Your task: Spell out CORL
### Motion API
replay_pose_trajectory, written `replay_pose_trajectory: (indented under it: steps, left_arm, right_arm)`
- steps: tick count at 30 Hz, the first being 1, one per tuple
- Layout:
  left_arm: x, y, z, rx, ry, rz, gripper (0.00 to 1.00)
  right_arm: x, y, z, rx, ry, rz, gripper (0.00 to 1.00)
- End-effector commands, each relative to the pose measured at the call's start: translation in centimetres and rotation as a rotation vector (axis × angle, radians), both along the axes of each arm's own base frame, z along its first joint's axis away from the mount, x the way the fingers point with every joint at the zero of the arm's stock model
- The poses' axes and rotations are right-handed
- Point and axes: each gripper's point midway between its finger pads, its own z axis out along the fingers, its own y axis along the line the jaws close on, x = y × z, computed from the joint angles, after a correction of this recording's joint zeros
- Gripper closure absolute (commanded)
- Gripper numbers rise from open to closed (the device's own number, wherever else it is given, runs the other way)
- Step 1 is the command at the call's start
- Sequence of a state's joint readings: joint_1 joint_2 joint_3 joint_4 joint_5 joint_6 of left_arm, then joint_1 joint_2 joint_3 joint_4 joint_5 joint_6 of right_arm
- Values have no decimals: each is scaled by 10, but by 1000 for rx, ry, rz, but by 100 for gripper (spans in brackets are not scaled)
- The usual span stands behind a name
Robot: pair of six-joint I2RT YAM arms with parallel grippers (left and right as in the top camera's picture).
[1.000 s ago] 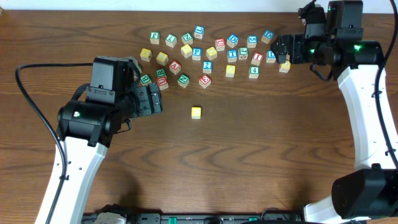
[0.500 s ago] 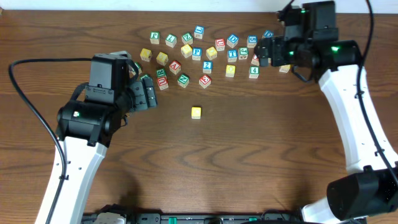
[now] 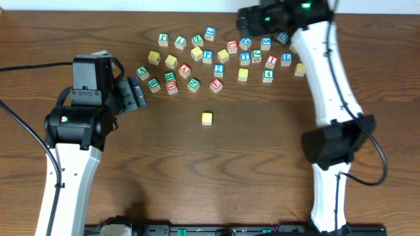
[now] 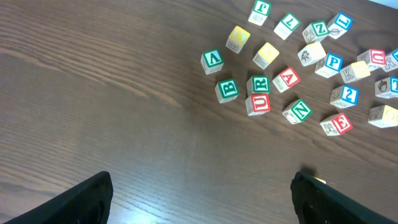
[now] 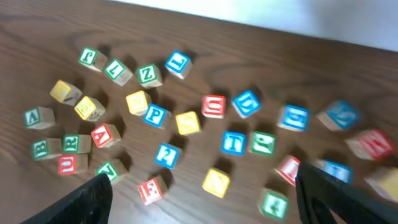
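Standing wide apart, left tool [image 4: 200,186] and right tool [image 5: 202,186] hold nothing. One yellow cube [image 3: 207,118] sits alone on the bench [image 3: 262,164]. The green R cube [image 3: 170,77] touches a red U cube [image 3: 172,87] nearer the robot. Judged light, rigid wood; grip opposite flat sides.

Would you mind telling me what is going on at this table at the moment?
Two robot arms are set to spell CORL with wooden letter cubes. One yellow cube stands alone near the middle of the table; the rest lie in a scattered cluster along the far side. The left gripper hangs open beside the cluster's left end, and the right gripper hangs open above the cluster. Neither holds a cube.
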State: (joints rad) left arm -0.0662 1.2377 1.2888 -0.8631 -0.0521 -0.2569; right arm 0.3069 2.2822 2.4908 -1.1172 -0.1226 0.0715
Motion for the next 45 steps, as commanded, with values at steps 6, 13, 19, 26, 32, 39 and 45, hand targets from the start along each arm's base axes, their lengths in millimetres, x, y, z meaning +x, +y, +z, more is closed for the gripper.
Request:
replay_pose_trajectory:
  steps: [6,13,19,26,32,39,45]
  left_arm:
    - [2,4,6,19,-13,0,10]
    - [2,4,6,19,-13,0,10]
    - [2,4,5,20,-10,0,10]
    - [2,4,3,19,-5,0,10]
    - [4,3,-2,20,8,0,10]
    - [8,3,-13,22,45,-1,10]
    - [10,3,-17,23,54,-1,10]
  right_arm:
    - [8,58,-81,-63,65,73,21]
    - [13,61,-116,-103,99,20,28]
    - [17,61,-129,-112,101,16,28]
    - [22,62,-142,-118,103,12,27]
    - [22,62,-143,-70,128,-67,26]
    - [26,49,-143,21,166,-350,29]
    - [26,49,-144,119,207,-506,34]
